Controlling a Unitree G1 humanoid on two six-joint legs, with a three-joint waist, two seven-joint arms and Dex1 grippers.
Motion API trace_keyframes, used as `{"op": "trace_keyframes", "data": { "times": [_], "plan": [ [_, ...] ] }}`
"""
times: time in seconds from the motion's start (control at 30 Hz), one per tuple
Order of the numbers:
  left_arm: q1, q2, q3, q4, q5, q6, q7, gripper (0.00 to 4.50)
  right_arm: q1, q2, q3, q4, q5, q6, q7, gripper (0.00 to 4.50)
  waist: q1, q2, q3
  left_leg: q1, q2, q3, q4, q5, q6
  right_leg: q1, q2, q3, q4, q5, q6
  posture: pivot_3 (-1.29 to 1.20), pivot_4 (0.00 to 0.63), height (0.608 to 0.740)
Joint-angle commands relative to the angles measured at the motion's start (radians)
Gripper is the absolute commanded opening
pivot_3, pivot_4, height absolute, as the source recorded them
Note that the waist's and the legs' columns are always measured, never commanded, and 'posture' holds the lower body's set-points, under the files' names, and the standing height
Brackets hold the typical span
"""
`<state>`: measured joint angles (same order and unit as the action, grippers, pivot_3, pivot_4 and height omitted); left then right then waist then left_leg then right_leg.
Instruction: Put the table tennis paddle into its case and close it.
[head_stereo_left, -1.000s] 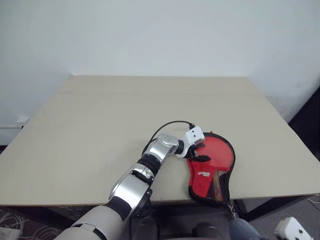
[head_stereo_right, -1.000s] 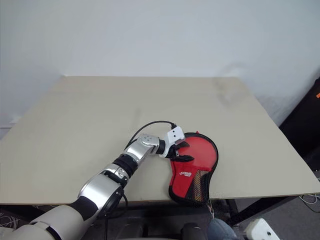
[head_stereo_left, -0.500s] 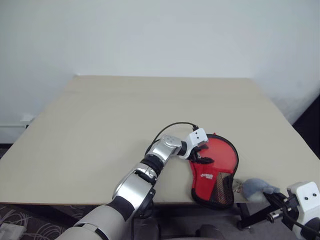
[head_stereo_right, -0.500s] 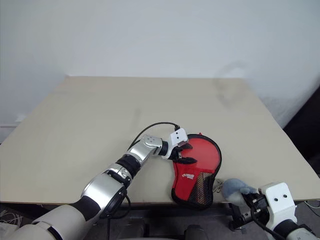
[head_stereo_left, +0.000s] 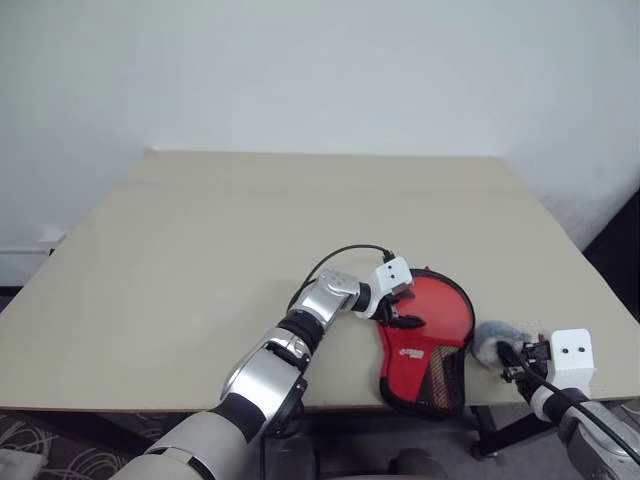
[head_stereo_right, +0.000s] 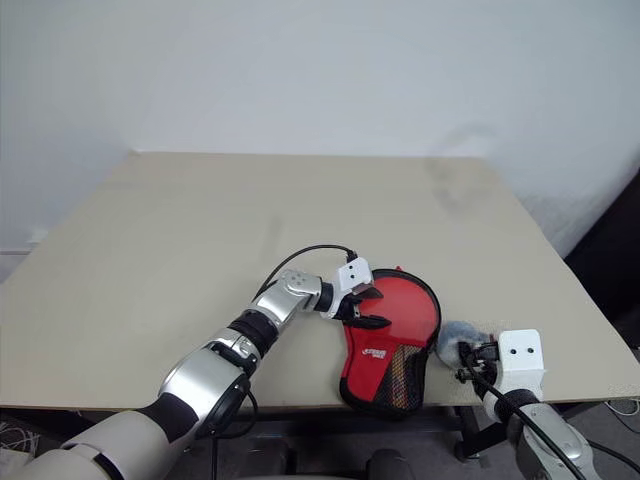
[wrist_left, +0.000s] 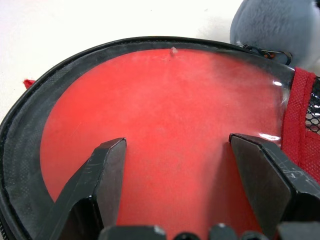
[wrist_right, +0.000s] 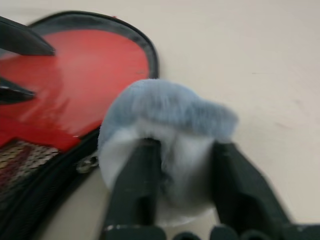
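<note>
1. I am looking down at the desk (head_stereo_left: 200, 250), a pale beige top that is standing against a white wall.
2. My left gripper (head_stereo_left: 398, 308) is reaching in over the near edge of the desk, towards its near right corner. Its two black fingers (wrist_left: 100, 175) are standing wide apart, with their tips lying on the red face inside the case (head_stereo_left: 432, 340) and nothing pinched between them.
3. The case is lying flat at the near right edge of the desk, its round end pointing away from me and its narrow end with the dark mesh pocket (head_stereo_left: 438, 375) reaching the desk's edge.
4. In the left wrist view I am seeing a smooth round red surface framed by the black edge of the case. I am taking it for the table tennis paddle (wrist_left: 170, 130) sitting inside, though I cannot tell for certain.
5. A grey fluffy pompom (head_stereo_left: 492, 340) is sitting just beside the case on its right side, hooked to it by a small metal ring.
6. My right gripper (head_stereo_left: 512, 362) is coming in at the near right corner, and its fingers are opening around the pompom.
</note>
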<state>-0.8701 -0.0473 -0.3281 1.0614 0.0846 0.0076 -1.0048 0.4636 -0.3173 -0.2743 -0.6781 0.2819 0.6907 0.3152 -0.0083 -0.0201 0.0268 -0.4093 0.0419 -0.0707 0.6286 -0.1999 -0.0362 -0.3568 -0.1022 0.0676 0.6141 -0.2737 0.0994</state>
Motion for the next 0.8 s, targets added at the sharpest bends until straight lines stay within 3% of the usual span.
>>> {"op": "trace_keyframes", "data": {
  "times": [0.03,0.13,0.33,0.57,0.7,0.8],
  "plan": [
    [0.033,0.019,-0.02,0.044,0.043,0.033,0.005,3.58,0.043,-0.039,0.003,-0.021,0.03,-0.008,0.059,3.01,-0.003,0.0,0.0,0.0,0.0,0.0,0.0,0.0,0.0,0.0,0.0,0.0,0.0,0.0,0.0,0.0,0.0,0.74],
    [0.033,0.019,-0.019,0.043,0.042,0.035,0.008,3.58,0.083,-0.068,-0.001,-0.035,0.032,-0.031,0.094,4.05,-0.003,0.001,0.0,0.0,0.0,0.0,0.0,0.0,0.0,0.0,0.0,0.0,0.001,0.0,0.0,0.0,0.0,0.74],
    [0.04,0.021,-0.022,0.042,0.046,0.03,0.008,3.58,0.213,-0.128,-0.034,-0.084,0.046,-0.094,0.185,4.05,-0.003,0.001,0.002,0.0,0.0,0.0,0.0,0.0,0.0,0.0,-0.001,0.0,0.002,0.0,0.0,0.0,0.0,0.74],
    [0.023,0.02,0.003,0.042,0.024,0.02,-0.003,3.58,0.332,-0.114,-0.198,-0.159,0.175,-0.176,0.285,4.05,-0.008,0.002,0.002,0.0,0.0,0.0,0.0,0.0,-0.001,0.0,-0.001,-0.001,0.002,0.0,0.0,0.0,0.0,0.74],
    [0.014,0.027,0.018,0.048,0.023,0.021,-0.001,3.58,0.318,-0.111,-0.28,-0.132,0.203,-0.212,0.281,4.05,-0.014,0.003,0.002,0.0,0.0,0.0,0.0,0.0,-0.001,0.0,-0.001,-0.001,0.002,0.0,0.0,0.0,0.0,0.74],
    [0.018,0.032,0.021,0.046,0.025,0.016,-0.009,3.58,0.284,-0.12,-0.254,-0.104,0.176,-0.207,0.263,4.05,-0.015,0.003,0.003,0.0,0.001,0.0,0.0,0.0,-0.001,0.0,-0.001,-0.002,0.0,0.0,0.0,0.0,0.0,0.74]
  ]
}}
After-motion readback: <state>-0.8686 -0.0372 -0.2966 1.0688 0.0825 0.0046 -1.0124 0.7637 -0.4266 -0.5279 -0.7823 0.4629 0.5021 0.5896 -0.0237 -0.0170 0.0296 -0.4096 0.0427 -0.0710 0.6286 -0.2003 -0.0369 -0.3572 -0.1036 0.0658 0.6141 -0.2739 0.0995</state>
